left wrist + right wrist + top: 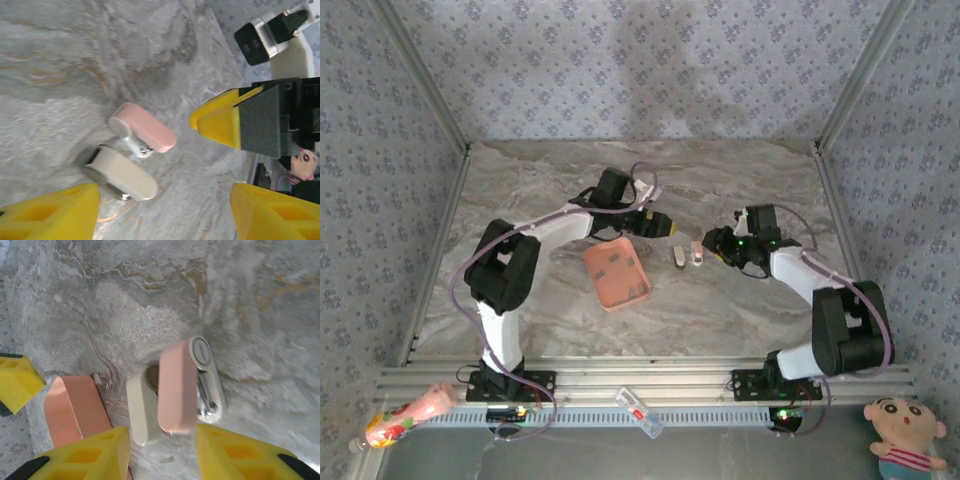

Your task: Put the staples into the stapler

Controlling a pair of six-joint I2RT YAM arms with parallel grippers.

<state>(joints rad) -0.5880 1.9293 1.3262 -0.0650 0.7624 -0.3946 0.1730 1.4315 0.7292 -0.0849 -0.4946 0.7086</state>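
The staples lie as tiny dark slivers in the pink tray, which sits on the marble table just below the left gripper. That puts them on the far side of the staplers from the right gripper. Between the two grippers the pink stapler lies on the table, with the cream stapler just beside it. The right gripper's jaws stand apart just off the pink stapler's end, clamping nothing. The left gripper hovers spread wide and empty, both staplers ahead of its yellow fingers.
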